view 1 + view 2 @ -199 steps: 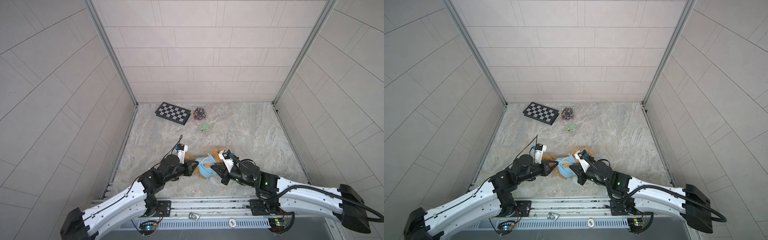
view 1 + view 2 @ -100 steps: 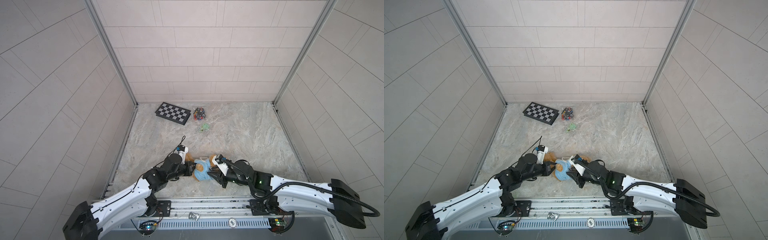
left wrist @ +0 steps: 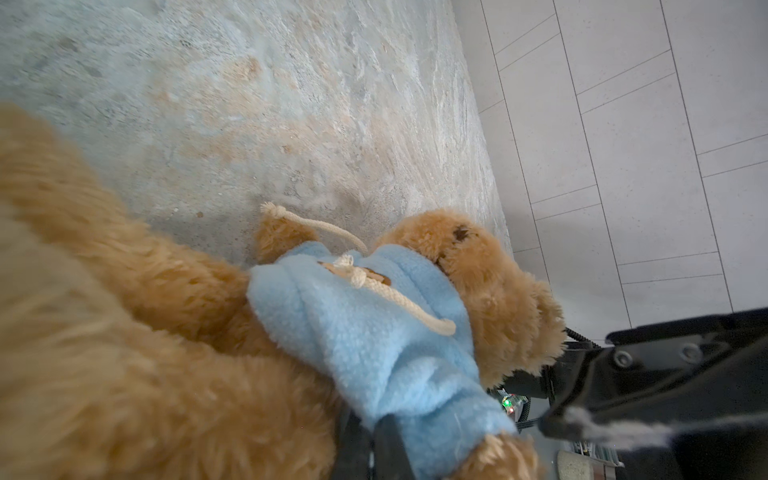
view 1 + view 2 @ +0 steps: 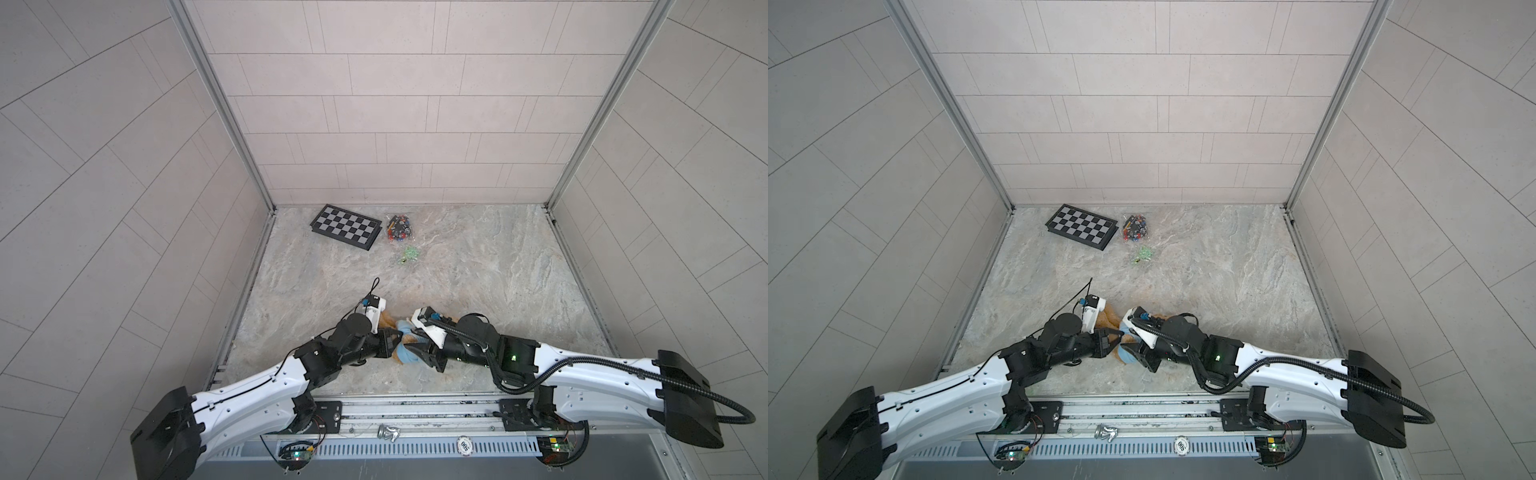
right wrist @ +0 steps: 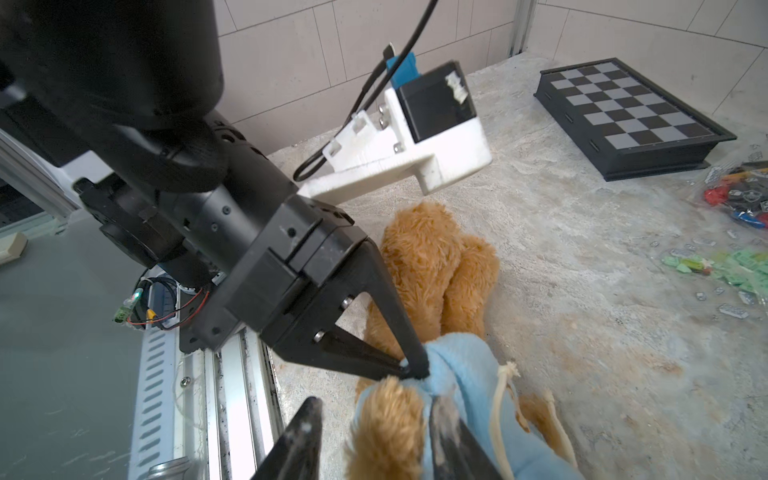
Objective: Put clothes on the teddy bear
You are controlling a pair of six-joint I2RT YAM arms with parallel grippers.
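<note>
1 grip just released, teddy bear (image 5: 428,257) half dressed.
Right gripper (image 5: 376,401) spreads, yours to regrip; left gripper (image 5: 411,370) pinches hoodie (image 5: 465,374).

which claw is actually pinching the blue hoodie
The left claw: its tips are shut on the hoodie fabric. The right claw is open, straddling an arm of the teddy bear.
</note>
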